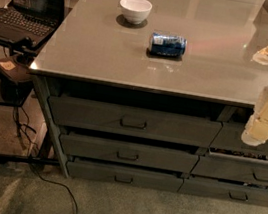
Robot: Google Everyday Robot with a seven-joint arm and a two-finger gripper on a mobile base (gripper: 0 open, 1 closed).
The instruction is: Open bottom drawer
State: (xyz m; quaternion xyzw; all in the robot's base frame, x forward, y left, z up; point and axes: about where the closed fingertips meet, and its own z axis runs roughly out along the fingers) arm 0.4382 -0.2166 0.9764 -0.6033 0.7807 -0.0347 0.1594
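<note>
Bottom drawer (155, 180), not yet pulled out, lies at 6 o'clock under the worktop (205, 72); the gripper (253, 137) hangs at 3 o'clock, probably staged for approach, its fingers apart.

bottom drawer (124, 175) | slim dark grey, loop handle | looks shut, lowest of wide stack | tool (252, 137) right, apart

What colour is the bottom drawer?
The bottom drawer is dark grey, camera view; gripper hovers upper right.
</note>
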